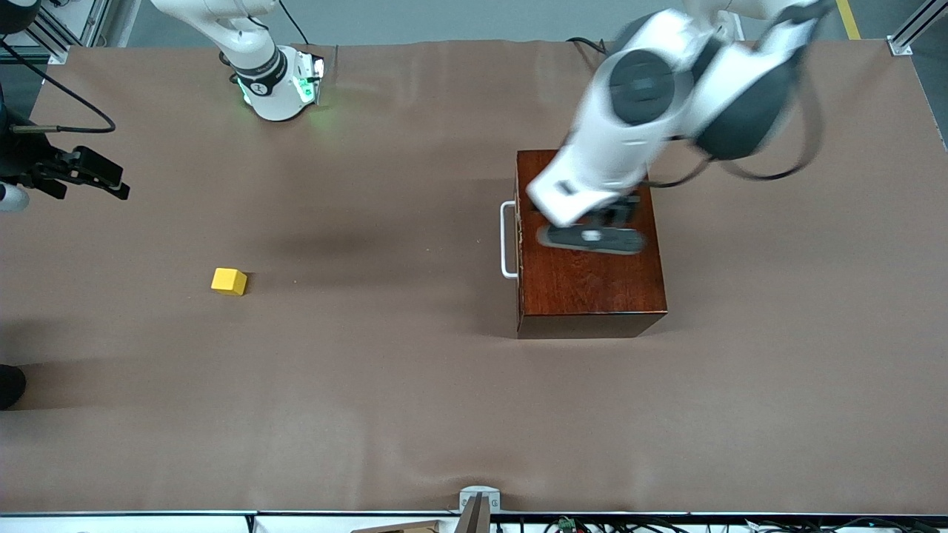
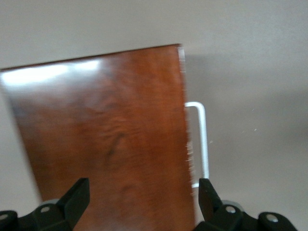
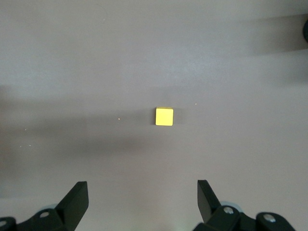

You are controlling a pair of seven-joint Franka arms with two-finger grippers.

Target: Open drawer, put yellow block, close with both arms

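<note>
Brown table cloth point(image 1: 415, 400) wrinkled; yellow block point(image 1: 228, 281) on it under wide-open right gripper point(image 3: 143, 202). Left gripper point(image 2: 144, 199) wide over closed drawer point(image 1: 520, 237) box.

- You will not find any words or brand names that you can read in these pictures.
- You can see a small dark mark on the right arm's base point(image 1: 275, 87), and you can read it as the number 1.
- The wooden box point(image 1: 589, 280) has a plain top with no label on it.
- The yellow block point(image 1: 229, 281) has plain sides with nothing written on them.
</note>
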